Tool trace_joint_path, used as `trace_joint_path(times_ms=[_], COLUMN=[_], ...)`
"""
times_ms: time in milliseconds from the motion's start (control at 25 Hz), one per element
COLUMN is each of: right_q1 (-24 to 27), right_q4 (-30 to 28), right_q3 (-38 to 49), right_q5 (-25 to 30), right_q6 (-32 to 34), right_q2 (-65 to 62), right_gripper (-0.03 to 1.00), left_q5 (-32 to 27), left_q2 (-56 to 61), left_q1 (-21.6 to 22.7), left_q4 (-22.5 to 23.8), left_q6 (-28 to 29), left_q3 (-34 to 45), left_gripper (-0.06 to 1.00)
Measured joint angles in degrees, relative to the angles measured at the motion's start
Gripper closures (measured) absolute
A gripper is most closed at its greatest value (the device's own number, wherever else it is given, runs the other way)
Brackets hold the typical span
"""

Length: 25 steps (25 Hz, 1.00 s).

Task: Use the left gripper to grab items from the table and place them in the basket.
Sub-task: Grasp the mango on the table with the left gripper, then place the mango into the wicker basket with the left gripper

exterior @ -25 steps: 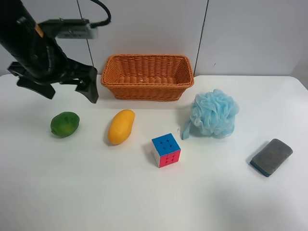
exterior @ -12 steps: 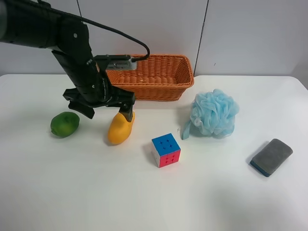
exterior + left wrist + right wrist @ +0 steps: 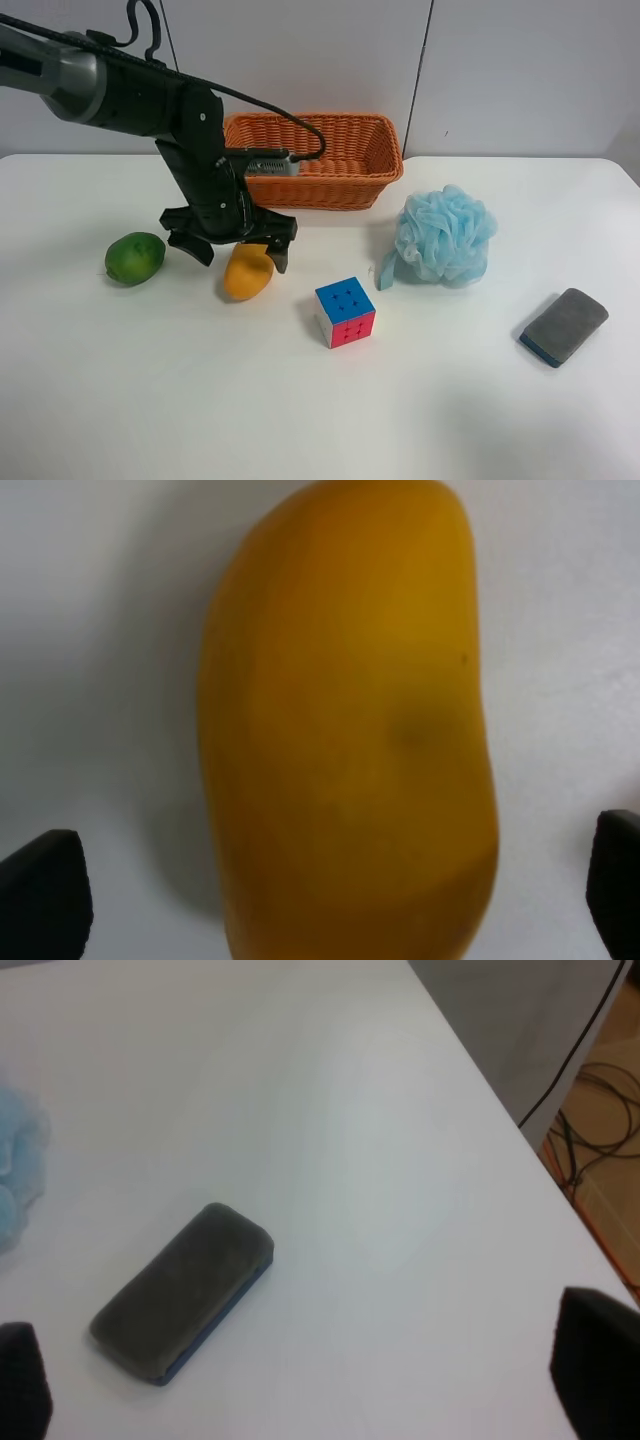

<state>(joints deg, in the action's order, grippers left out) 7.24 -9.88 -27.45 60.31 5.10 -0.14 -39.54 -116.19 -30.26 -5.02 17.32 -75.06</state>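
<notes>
My left gripper (image 3: 239,258) is open and low over the yellow-orange mango (image 3: 247,278), one finger on each side of it. The left wrist view shows the mango (image 3: 350,710) lying between the black fingertips (image 3: 40,890), not touching them. A round green fruit (image 3: 134,257) lies left of the mango. The puzzle cube (image 3: 345,311), light-blue pouf (image 3: 445,236) and grey sponge (image 3: 565,325) lie on the white table (image 3: 300,400). The wicker basket (image 3: 340,190) stands behind the left arm. My right gripper (image 3: 310,1380) is open and raised off to the near side of the sponge (image 3: 180,1290).
The grey panelled wall rises behind the basket. In the right wrist view the table edge (image 3: 500,1120) runs close by, with floor and cables (image 3: 600,1120) beyond it. A bit of the pouf (image 3: 15,1175) shows near the sponge.
My left arm swung from above the table's far left corner to the mango and came down over it, fingers open. The items did not move.
</notes>
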Motion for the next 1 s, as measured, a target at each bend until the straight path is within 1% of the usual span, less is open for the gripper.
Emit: trace_joint_path(times_ms=[200, 280, 400, 520, 560, 800, 1000], right_q1=[0.00, 0.00, 0.00, 0.00, 0.00, 0.00, 0.00], right_q4=[0.00, 0.00, 0.00, 0.00, 0.00, 0.00, 0.00], right_q3=[0.00, 0.00, 0.00, 0.00, 0.00, 0.00, 0.00], right_q5=[0.00, 0.00, 0.00, 0.00, 0.00, 0.00, 0.00], right_q6=[0.00, 0.00, 0.00, 0.00, 0.00, 0.00, 0.00], right_q2=[0.00, 0.00, 0.00, 0.00, 0.00, 0.00, 0.00], right_gripper=[-0.02, -0.02, -0.02, -0.02, -0.02, -0.02, -0.02], left_q5=[1.61, 2.18, 2.28, 2.42, 2.42, 2.07, -0.59], left_q2=[-2.40, -2.91, -3.02, -3.02, -3.02, -3.02, -0.49], left_q1=[0.00, 0.00, 0.00, 0.00, 0.00, 0.00, 0.00], left_q4=[-0.19, -0.42, -0.61, -0.68, -0.63, -0.63, -0.63], left_q6=[0.06, 0.06, 0.06, 0.06, 0.06, 0.00, -0.05], left_q3=[0.00, 0.00, 0.00, 0.00, 0.00, 0.00, -0.13], left_gripper=[-0.05, -0.03, 0.10, 0.31, 0.34, 0.34, 0.34])
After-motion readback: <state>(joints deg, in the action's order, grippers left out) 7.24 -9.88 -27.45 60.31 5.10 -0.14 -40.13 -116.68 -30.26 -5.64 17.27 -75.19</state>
